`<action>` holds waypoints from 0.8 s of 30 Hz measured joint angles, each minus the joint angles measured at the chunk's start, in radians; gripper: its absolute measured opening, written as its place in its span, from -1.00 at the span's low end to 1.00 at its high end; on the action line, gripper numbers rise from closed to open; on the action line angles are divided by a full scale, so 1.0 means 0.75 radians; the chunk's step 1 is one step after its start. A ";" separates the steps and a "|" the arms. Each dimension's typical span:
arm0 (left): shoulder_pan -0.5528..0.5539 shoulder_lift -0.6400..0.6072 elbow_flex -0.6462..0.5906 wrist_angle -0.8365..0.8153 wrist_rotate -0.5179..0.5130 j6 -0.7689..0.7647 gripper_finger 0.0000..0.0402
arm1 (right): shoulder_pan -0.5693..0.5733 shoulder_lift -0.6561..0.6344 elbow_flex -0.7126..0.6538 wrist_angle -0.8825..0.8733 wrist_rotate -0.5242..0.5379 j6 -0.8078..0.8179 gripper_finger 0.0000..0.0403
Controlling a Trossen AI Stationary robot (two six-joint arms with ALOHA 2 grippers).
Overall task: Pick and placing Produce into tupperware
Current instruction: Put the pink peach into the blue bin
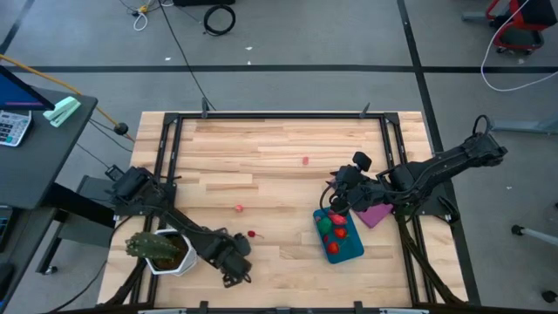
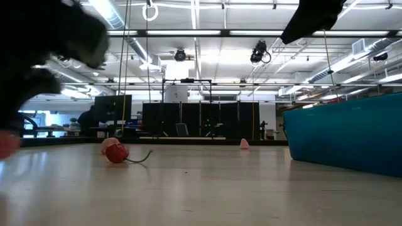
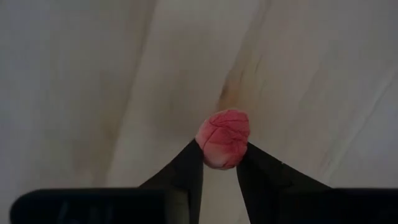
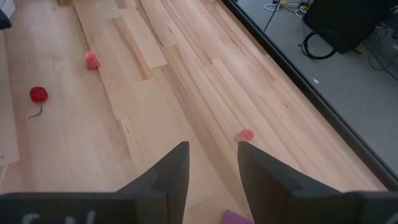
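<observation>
The teal tupperware (image 1: 344, 244) sits right of the table's middle, near the near edge, with red and green produce (image 1: 336, 228) inside; its wall (image 2: 352, 135) fills the right of the low view. Loose produce lies on the wood: a red piece with a stem (image 1: 252, 235) (image 2: 117, 152) and two pink pieces (image 1: 238, 208) (image 1: 306, 160). My left gripper (image 1: 235, 269) is at the near edge, shut on a pink-red piece (image 3: 222, 138). My right gripper (image 1: 340, 199) hovers open over the tupperware's far end, its fingers (image 4: 212, 168) empty. My left gripper pinches a round pink-red produce piece (image 3: 222, 152) between its two fingertips (image 3: 189, 165), one on each side of it. The fingers point down at the wood. Whether the piece rests on the table or hangs clear of it, I cannot tell.
A cactus in a white pot (image 1: 161, 251) stands right beside my left arm at the near left corner. A purple sheet (image 1: 377, 214) lies next to the tupperware, under my right arm. Bare wood (image 1: 279, 148) spreads across the middle and far part of the table.
</observation>
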 joint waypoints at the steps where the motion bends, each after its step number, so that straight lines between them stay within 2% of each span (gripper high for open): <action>1: 0.006 -0.001 0.020 -0.003 -0.022 0.032 -0.56 | 0.000 0.000 0.000 0.000 0.001 0.000 -0.28; 9: 0.128 -0.001 0.170 0.072 -0.256 0.371 -0.60 | 0.000 0.000 0.000 0.000 0.002 0.000 -0.28; 12: 0.210 -0.003 0.194 0.205 -0.309 0.524 -0.59 | 0.000 0.000 0.000 -0.001 0.047 -0.005 -0.28; 18: 0.388 -0.004 0.195 0.605 -0.338 0.897 -0.62 | -0.001 -0.001 0.000 -0.038 0.092 -0.078 -0.28; 24: 0.520 0.009 0.195 0.896 -0.319 1.100 -0.59 | -0.001 -0.001 0.000 -0.039 0.168 -0.097 -0.28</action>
